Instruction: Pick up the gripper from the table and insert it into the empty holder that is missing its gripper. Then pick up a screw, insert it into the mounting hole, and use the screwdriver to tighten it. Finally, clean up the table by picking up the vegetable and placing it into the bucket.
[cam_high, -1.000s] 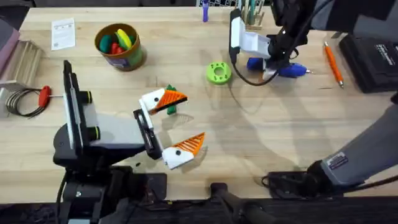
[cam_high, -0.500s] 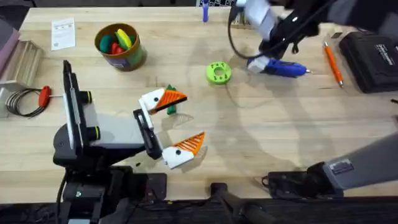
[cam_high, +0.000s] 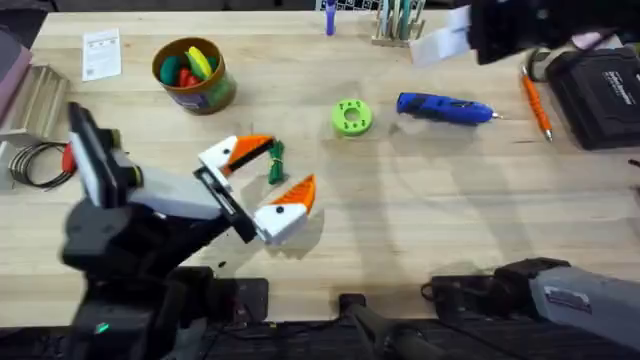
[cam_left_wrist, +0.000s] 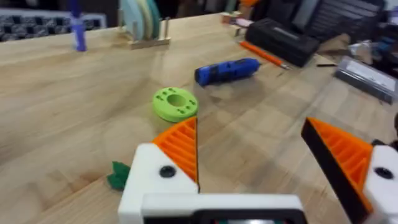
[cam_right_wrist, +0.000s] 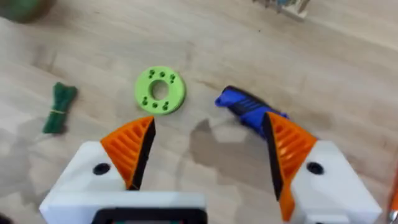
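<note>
Overhead view, starting nearest the bases: the left gripper (cam_high: 262, 178) sits low over the table with its jaws spread wide and nothing between them, and the vegetable (cam_high: 276, 162) lies on the wood just outside that gap, beyond the far finger. Left wrist cam backs that up, with the green bit (cam_left_wrist: 117, 175) poking out on the outer side of one orange pad and not pinched yet. Looks to me like we're on the cleanup step, so the holder and screw part isn't what's being worked now; I can't make out the small orange gripper piece or the holder anywhere, so no call on whether that got done. A bit further out is the lime disc (cam_high: 351, 117), and beside it the screwdriver (cam_high: 445, 108) lying flat on the table, nobody holding it. The right gripper (cam_right_wrist: 208, 152) is up high near the far edge, jaws open and empty, hovering above the screwdriver and disc in its own cam. Bucket (cam_high: 192, 75) is off at the far left, well apart from the vegetable, toy pieces already sticking out the top. Next move, I'd guess: left arm centres on the vegetable, drops a touch, closes, then carries it over to the bucket. It's slim and lies flat, so a shallow grab could slip off.
</note>
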